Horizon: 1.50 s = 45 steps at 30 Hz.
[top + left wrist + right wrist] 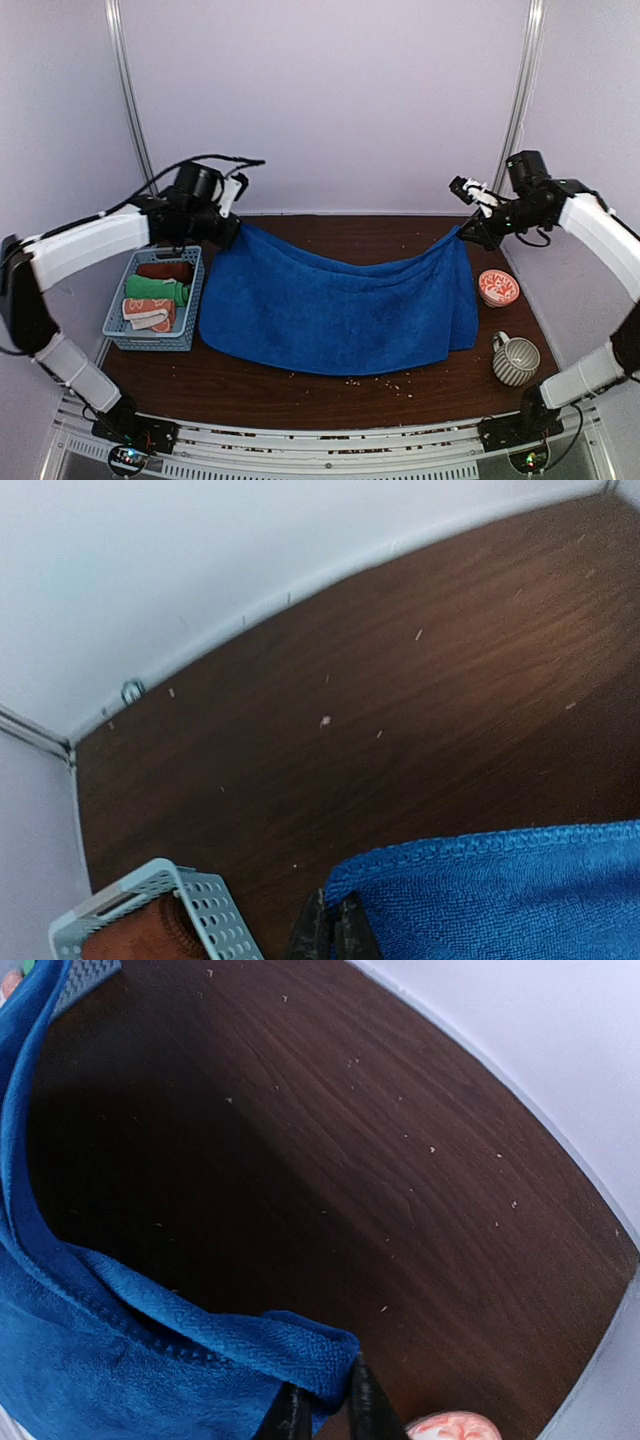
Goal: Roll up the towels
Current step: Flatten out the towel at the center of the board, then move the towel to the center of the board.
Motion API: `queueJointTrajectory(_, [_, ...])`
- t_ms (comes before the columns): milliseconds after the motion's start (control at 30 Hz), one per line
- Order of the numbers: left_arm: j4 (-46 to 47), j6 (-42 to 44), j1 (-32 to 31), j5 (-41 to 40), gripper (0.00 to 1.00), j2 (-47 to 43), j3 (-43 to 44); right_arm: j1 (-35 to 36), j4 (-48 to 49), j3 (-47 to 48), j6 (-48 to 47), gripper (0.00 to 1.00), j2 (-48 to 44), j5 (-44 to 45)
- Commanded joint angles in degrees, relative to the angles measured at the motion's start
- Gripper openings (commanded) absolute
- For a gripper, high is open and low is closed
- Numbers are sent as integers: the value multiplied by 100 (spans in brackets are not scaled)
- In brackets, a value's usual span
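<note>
The left pincer [236, 232] and right pincer [463, 236] pinch the upper corners of the blue towel [340, 310], which I judge soft, light and best held there.

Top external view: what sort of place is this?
Probably a lab test booth: plain white walls close in a wooden table, and the left arm and right arm are bolted to a rail at its near edge.

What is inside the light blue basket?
Three towels lie in the basket: dark red towel, green towel, orange-and-white towel. Anything beneath them is hidden.
</note>
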Motion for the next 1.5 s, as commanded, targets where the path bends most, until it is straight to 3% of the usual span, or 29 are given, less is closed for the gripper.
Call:
queueJointTrajectory(0, [154,-110,517,-496,0,1730,914,12,842,897,186,26,2067,683])
queueJointTrajectory(33, [116,-107,618,-475,4,2163,1278,12,792,1386,272,30,2623,825])
queueJointTrajectory(133, [-351,-168,782,-454,34,3269,2420,12,248,3172,535,37,4012,1280])
queueJointTrajectory(200, [-555,-171,781,-365,43,3457,2824,6,-17,3669,650,45,4325,1299])
queueJointTrajectory(400, [-704,-206,676,442,47,2601,2258,38,23,2574,778,47,3336,987])
queueJointTrajectory(533, [-1168,-228,600,862,45,2269,1557,60,151,1235,679,47,2416,810])
queueJointTrajectory(633, [-1476,-90,598,904,37,2154,1251,82,-36,611,457,45,1977,746])
queueJointTrajectory(700, [-1612,-34,603,768,27,2110,1143,120,-268,223,299,44,1794,614])
queueJointTrajectory(800, [-1880,-27,603,763,2,2138,1082,275,-575,-326,72,37,1540,598])
queueJointTrajectory(833, [-1902,-79,604,649,0,2161,1046,332,-572,-526,48,34,1436,698])
queueJointTrajectory(1000, [-1984,-355,604,16,0,2487,1009,469,-440,-1350,-50,14,1117,1081])
queueJointTrajectory(1467, [-1939,-423,605,-312,0,2871,548,491,425,-2377,-86,9,1451,2119])
